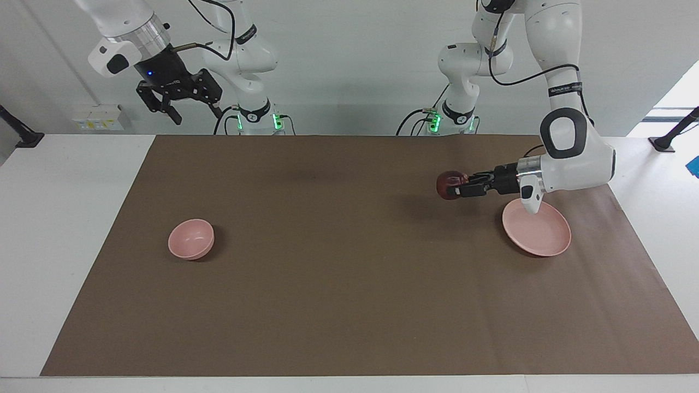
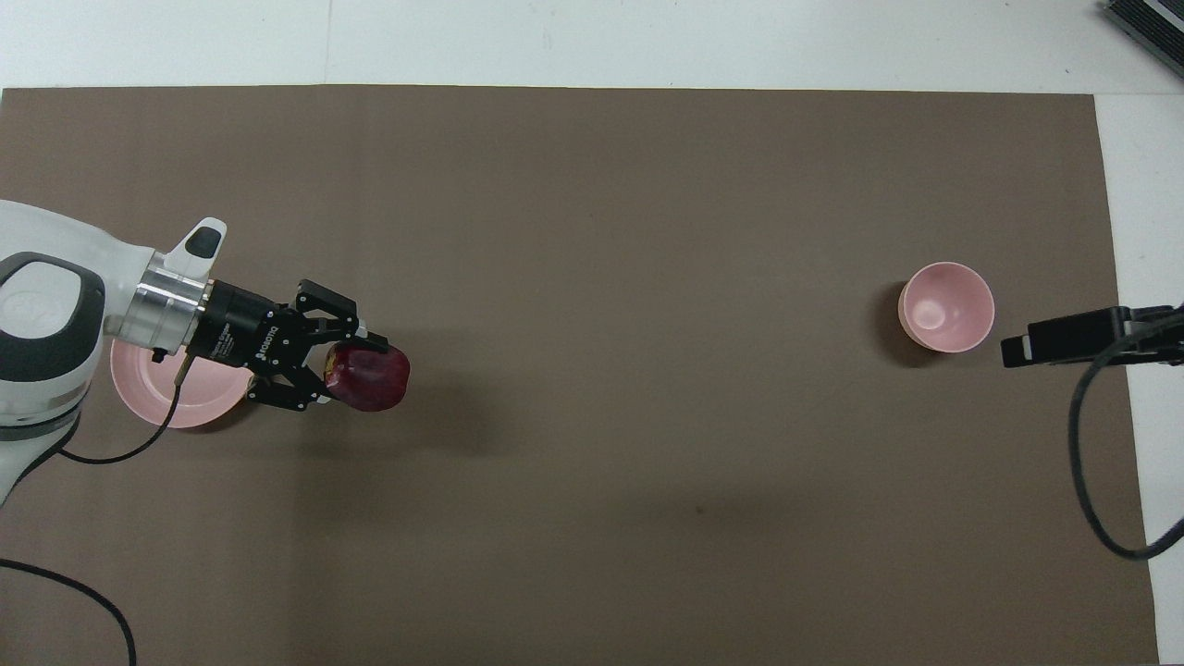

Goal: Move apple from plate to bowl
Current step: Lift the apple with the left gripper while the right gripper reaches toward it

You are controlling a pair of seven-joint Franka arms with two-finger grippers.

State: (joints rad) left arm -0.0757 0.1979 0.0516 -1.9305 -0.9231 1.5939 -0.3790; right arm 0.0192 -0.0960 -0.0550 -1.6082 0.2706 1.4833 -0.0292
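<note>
My left gripper is shut on the dark red apple and holds it in the air over the brown mat, just off the plate's edge. The wide pink plate lies at the left arm's end of the table with nothing on it. The small pink bowl stands at the right arm's end. My right gripper hangs open, high up by the right arm's base; only a dark part of that arm shows in the overhead view.
A brown mat covers most of the white table. Cables trail by both arms. Wide bare mat lies between plate and bowl.
</note>
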